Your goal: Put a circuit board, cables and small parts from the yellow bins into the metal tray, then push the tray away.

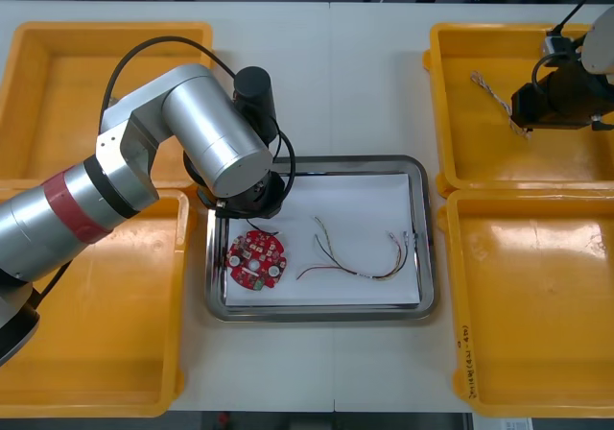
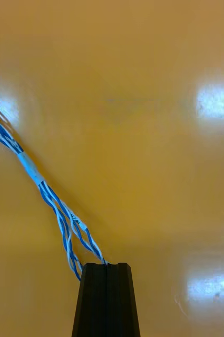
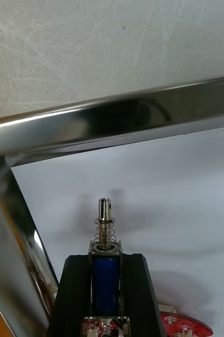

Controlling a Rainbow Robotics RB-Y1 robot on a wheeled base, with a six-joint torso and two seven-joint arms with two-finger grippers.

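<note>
A light table carries a metal tray at its middle, lined white, with yellow bins on both sides.

Two things already lie in the tray. A round red circuit board sits near its near-left corner. A thin red and yellow cable curls loosely across the middle, towards the right edge.

The left arm reaches in over the tray's far-left corner. In its wrist view, the left gripper has its black fingers clamped on a small metal part. The part has a blue body with a spring and pin sticking out past the fingertips. It hangs over the white lining, just inside the corner of the shiny rim, with the red board just beside the fingers. Whether it touches the lining, I cannot tell.

The right gripper is down in the far-right yellow bin. Its fingers are pressed together, pinching the end of a twisted blue and white cable. The rest of the cable trails across the bin floor towards the bin's far-left corner.

By my reckoning the job is past halfway. The board and one cable are in and a small part is about to be released. The second cable has yet to be carried over, and the tray has not been pushed away.
</note>
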